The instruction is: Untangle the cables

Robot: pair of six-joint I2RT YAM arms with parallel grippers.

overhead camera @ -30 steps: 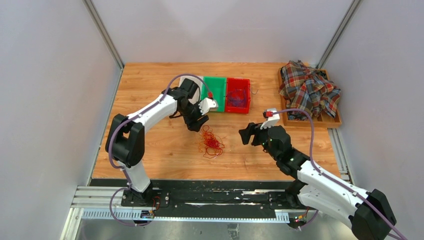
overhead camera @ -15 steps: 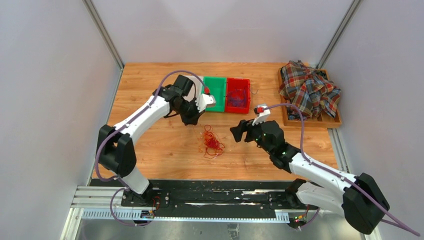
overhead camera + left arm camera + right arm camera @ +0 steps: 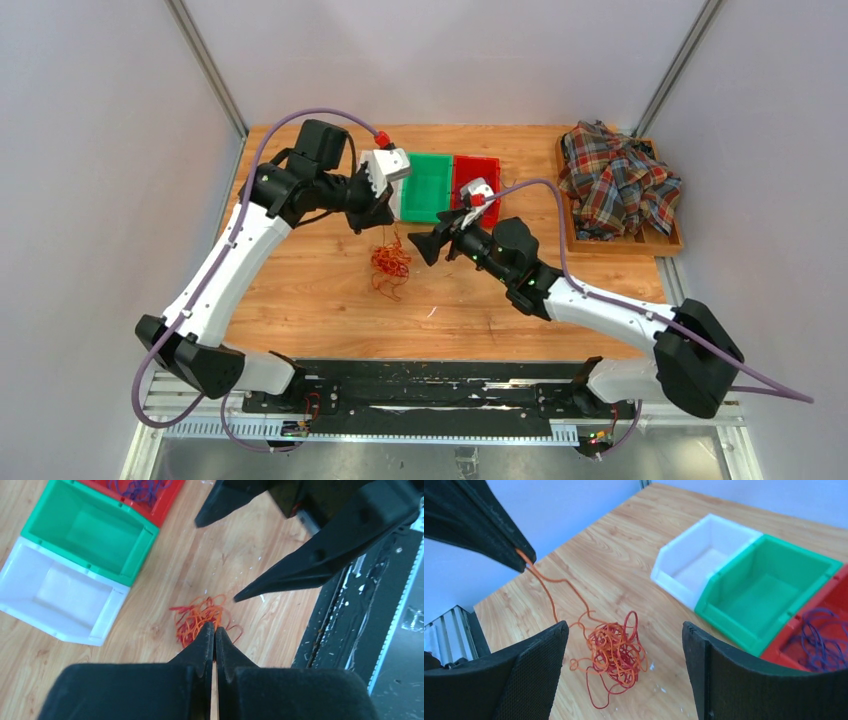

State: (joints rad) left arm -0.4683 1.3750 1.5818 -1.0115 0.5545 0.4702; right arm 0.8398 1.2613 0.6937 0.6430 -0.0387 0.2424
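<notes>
While tight on cables point(image 3: 616, 652), left end effector point(image 3: 215, 630)

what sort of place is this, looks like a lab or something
Probably a robot lab test cell: a wooden table boxed in by plain grey wall panels, two robot arms mounted on a rail at its near edge, and coloured bins with a tangle of cables.

Robotics lab cell. Wooden bench point(image 3: 330, 300) boxed in on three sides by plain pale panels point(image 3: 100, 200) on metal posts point(image 3: 205, 65). Two white-and-black arms point(image 3: 225, 265) bolted side by side to a black rail point(image 3: 450, 395) along the near edge. Small plastic bins point(image 3: 428, 190) in white, green and red at the back; wooden tray point(image 3: 640, 246) heaped with plaid cloth point(image 3: 615, 180) at the right.
</notes>
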